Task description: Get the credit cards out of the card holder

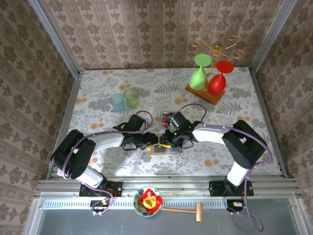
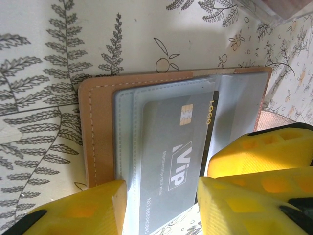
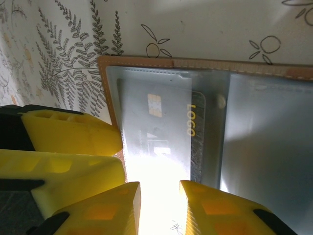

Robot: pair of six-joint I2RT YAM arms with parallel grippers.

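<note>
**A:** What sits closest to the lens?

**B:** The yellow fingers (image 2: 73, 210) of the left pincer (image 2: 161, 213); they stand apart, and the near end of a grey card (image 2: 171, 161) runs down between them; I cannot tell whether they press on it.

**A:** And the right pincer?

**B:** The right pincer (image 3: 159, 208) looks much the same; its fingers (image 3: 98, 210) are parted, with bright glare in the gap where the card's end lies; I cannot tell if it is pinching or loose.

**A:** Where is the card holder?

**B:** The card holder (image 2: 98, 142) lies open and flat on the table (image 1: 98, 83), directly under both pincers; it has a salmon-brown rim and grey-blue see-through pockets; the card sits in a pocket, showing a gold chip and a VIP mark; a dark strip along its edge carries the gold word LOGO.

**A:** And from above?

**B:** The pincers meet nearly tip to tip over the holder, one from each side; beyond the left pincer stand a teal tumbler (image 1: 117, 102) and a green tumbler (image 1: 131, 97), side by side; well beyond the right pincer is a wooden stand (image 1: 205, 92) with a green stemmed glass (image 1: 198, 78) and a red stemmed glass (image 1: 216, 84); behind the arms' bases lie a bowl (image 1: 148, 200) and a wooden mallet (image 1: 188, 211).
</note>
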